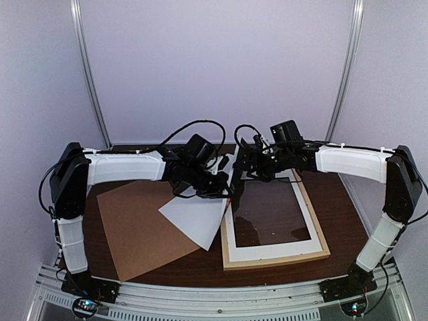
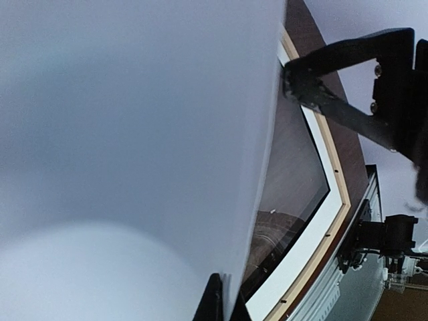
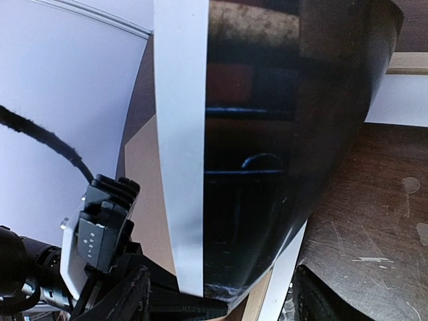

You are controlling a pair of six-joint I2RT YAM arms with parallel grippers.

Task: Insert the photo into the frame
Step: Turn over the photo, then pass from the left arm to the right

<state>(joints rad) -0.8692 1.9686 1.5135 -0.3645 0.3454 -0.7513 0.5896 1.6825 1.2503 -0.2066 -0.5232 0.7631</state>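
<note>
The photo (image 1: 197,221) hangs tilted above the table with its plain white back up, just left of the frame (image 1: 321,234). My left gripper (image 1: 224,187) is shut on its far right edge. The left wrist view is mostly that white back (image 2: 134,134), pinched in the left gripper (image 2: 224,304) at the bottom. In the right wrist view the photo's dark glossy face (image 3: 281,134) bows toward the camera, its lower edge between the spread fingers of my right gripper (image 3: 221,301), which is open. The right gripper (image 1: 239,175) hovers over the frame's far left corner.
A white open-centred mat (image 1: 267,253) lies inside the light wood rails, with dark glass in its middle. A brown backing board (image 1: 134,227) lies flat at the left, partly under the photo. Purple walls close in the back and both sides.
</note>
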